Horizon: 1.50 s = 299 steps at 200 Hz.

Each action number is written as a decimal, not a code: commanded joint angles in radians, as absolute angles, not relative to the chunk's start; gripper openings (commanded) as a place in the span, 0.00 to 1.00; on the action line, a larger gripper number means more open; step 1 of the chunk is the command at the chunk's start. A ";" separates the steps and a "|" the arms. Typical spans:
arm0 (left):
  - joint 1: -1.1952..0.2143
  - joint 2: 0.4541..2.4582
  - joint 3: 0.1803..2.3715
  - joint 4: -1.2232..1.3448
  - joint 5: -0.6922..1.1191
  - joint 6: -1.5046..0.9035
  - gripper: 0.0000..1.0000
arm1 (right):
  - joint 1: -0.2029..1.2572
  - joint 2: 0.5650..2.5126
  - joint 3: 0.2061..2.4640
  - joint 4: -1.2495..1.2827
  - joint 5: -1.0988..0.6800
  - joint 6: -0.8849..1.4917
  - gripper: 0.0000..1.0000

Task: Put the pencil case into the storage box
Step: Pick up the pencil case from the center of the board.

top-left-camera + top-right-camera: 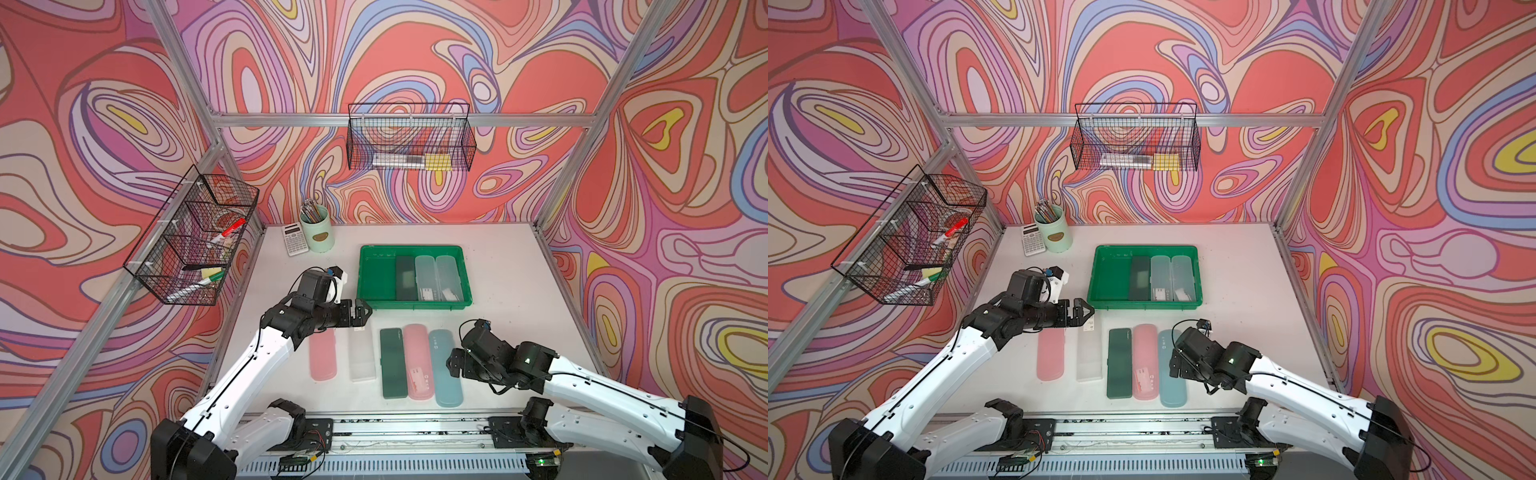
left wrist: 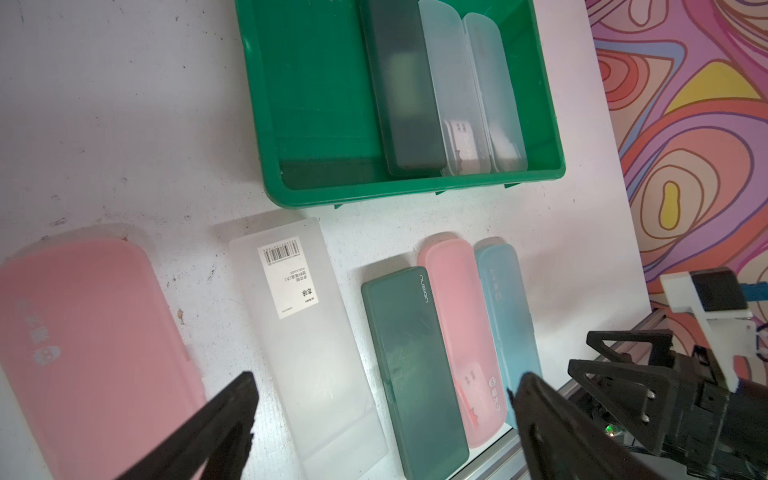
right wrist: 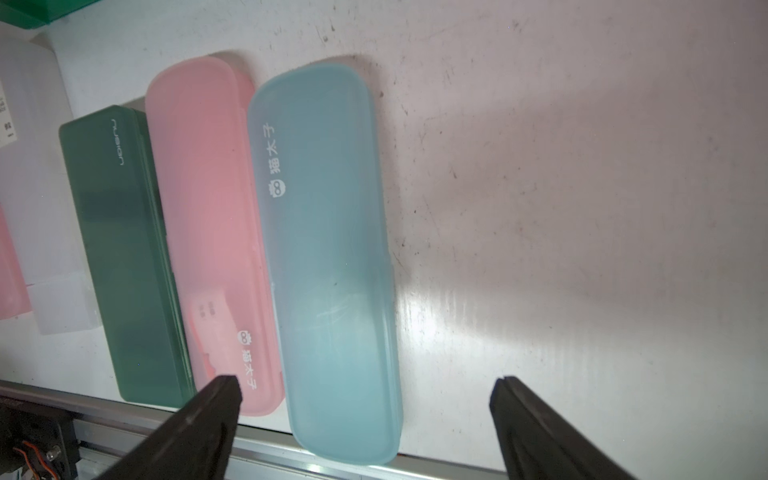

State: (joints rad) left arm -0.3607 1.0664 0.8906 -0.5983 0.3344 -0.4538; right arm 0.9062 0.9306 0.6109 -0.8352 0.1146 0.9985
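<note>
**Right pincer poised over the blue case; nothing lifted yet**

My right pincer (image 3: pixel 365 382) is spread wide and empty, hanging over the near end of the blue pencil case (image 3: pixel 324 257); I cannot tell whether it touches. That case lies flat on the table (image 1: pixel 511 291), low and centre in both top views, rightmost of a row of five; its long side touches a pink case (image 3: pixel 203 216), with a dark green case (image 3: pixel 120 249) beyond.

I judge this to be the approach for a pick. The next move calls for lowering the jaws across the case's narrow width; the pink neighbour leaves one finger almost no room, so I expect a tight fit.

The storage box (image 1: pixel 415 306) sits mid-frame, above the row. It holds a dark case (image 1: pixel 406 277) and two clear cases (image 1: pixel 426 276) packed to its right; its left part is bare, room for one more.

My left pincer (image 2: pixel 384 378), also spread and empty, hangs just beside the box's near left corner, over a frosted case (image 2: pixel 307 332) with a second pink case (image 2: pixel 91 353) alongside. I judge it could crowd the carry to that free slot.

The pen cup (image 1: pixel 318 235), the calculator (image 1: pixel 296 244) and the wire baskets (image 1: pixel 195 241) stand well apart, upper left and upper centre.
</note>
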 commanded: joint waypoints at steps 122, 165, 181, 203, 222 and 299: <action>-0.364 0.887 0.817 -0.624 0.241 -0.634 0.99 | 1.022 1.093 0.597 -0.711 0.196 1.009 0.98; -0.363 0.898 0.816 -0.601 0.263 -0.649 0.99 | 1.025 1.272 0.650 -0.655 0.240 1.000 0.98; -0.363 0.905 0.818 -0.596 0.268 -0.658 0.99 | 1.025 1.315 0.661 -0.646 0.250 1.003 0.98; -0.363 0.913 0.800 -0.577 0.286 -0.662 0.99 | 1.025 1.371 0.664 -0.656 0.270 1.032 0.98; -0.364 0.924 0.785 -0.559 0.295 -0.667 0.99 | 1.025 1.395 0.659 -0.694 0.311 1.089 0.98; -0.364 0.942 0.786 -0.554 0.313 -0.657 0.99 | 0.948 1.240 0.682 -0.777 0.311 1.065 0.98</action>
